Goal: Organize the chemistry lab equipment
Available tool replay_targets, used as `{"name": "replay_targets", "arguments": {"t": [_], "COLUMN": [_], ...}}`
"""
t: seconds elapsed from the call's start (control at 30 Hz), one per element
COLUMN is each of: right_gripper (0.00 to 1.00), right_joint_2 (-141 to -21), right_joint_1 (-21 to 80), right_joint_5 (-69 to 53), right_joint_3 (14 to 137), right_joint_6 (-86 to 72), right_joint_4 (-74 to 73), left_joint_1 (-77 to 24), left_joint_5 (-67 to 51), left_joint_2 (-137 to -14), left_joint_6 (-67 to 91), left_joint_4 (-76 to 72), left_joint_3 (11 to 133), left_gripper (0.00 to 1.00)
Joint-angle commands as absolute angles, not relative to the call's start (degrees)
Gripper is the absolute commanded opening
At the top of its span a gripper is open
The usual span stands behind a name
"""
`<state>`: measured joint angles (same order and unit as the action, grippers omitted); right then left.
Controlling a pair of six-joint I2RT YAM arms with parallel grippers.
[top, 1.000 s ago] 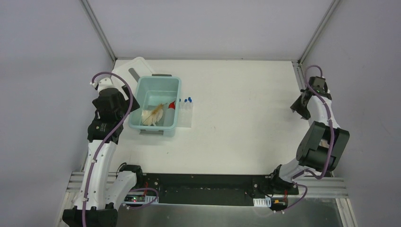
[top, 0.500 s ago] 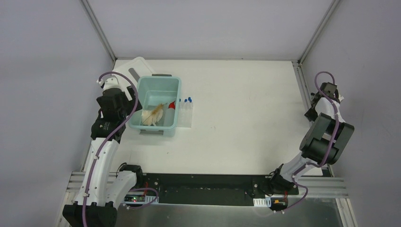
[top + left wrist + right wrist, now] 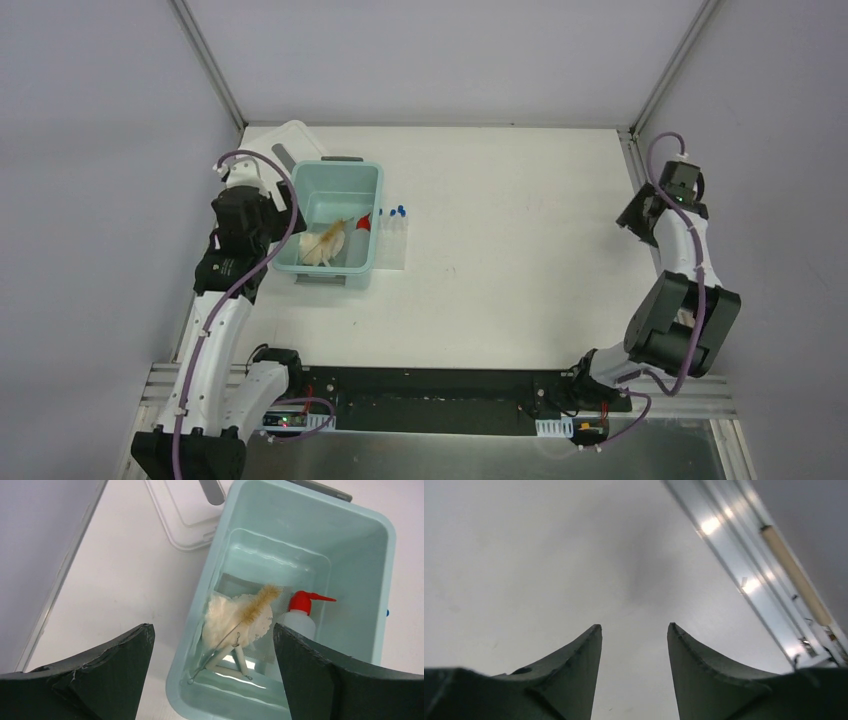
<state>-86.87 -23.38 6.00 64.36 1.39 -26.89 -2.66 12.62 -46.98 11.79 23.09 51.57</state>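
Edging forward over the past second, the left fingers [image 3: 110, 665] are hovering wide apart above the teal bin [image 3: 320, 502] holding the squeeze bottle [image 3: 298, 625] and brush [image 3: 257, 602], while the right fingers [image 3: 569, 680], apart and empty, are moving quickly well apart from the unstowed tube rack [image 3: 392, 240].

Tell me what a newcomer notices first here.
The teal bin left of the table's middle, holding a red-spouted squeeze bottle and a bristle brush. The left gripper hangs open above the bin's left wall; blue-capped tubes stand in a clear rack just right of the bin. The right gripper is open and empty near the table's right edge.
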Motion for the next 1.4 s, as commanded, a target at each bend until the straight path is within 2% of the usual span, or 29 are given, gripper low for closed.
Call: {"name": "replay_targets", "arguments": {"t": [0.0,0.13,0.33,0.47,0.53,0.67,0.8,0.87,0.97,1.2,1.37], "right_gripper": [0.54,0.58,0.59,0.60,0.60,0.61,0.61,0.62,0.63,0.63,0.63], "right_joint_2": [-78.7,-77.1,-81.1,-81.9,-81.7,-79.7,-76.1,-74.4,-72.9,-72.6,-70.8], "right_joint_1": [-12.4,2.7,19.6,26.6,28.2,30.0,30.2,30.2,30.2,30.2,30.2], "right_joint_5": [-1.8,-1.0,2.3,4.1,3.7,5.0,6.1,6.9,7.4,6.4,6.5], "right_joint_3": [65.4,67.4,70.9,71.7,71.7,70.7,69.1,68.4,68.1,69.3,69.5], "right_joint_6": [-5.1,-11.3,-18.6,-19.8,-20.2,-20.7,-20.7,-20.3,-19.6,-20.3,-21.3], "right_joint_4": [-28.1,-26.1,-22.5,-20.9,-20.7,-20.8,-20.9,-21.1,-21.5,-22.6,-22.3], "left_joint_1": [-2.3,1.7,3.9,9.0,12.6,15.7,16.6,16.6,16.6,16.6,16.3], "left_joint_5": [6.6,2.8,1.4,-0.6,-2.7,1.9,5.4,7.3,7.4,6.9,7.4], "left_joint_2": [-51.8,-57.6,-60.6,-65.1,-68.4,-76.8,-87.1,-92.0,-99.1,-111.6,-118.8], "left_joint_6": [9.3,9.4,9.6,11.5,14.7,21.1,26.3,27.5,28.8,31.6,31.9], "left_joint_4": [23.5,28.0,28.8,28.6,28.6,28.5,28.1,28.0,28.0,28.5,30.9], "left_joint_3": [53.4,57.8,60.4,66.0,69.5,75.5,79.0,81.5,85.1,92.7,98.2], "left_gripper": [0.92,0.91,0.88,0.86,0.85,0.83,0.70,0.69,0.60,0.48,0.42]}}
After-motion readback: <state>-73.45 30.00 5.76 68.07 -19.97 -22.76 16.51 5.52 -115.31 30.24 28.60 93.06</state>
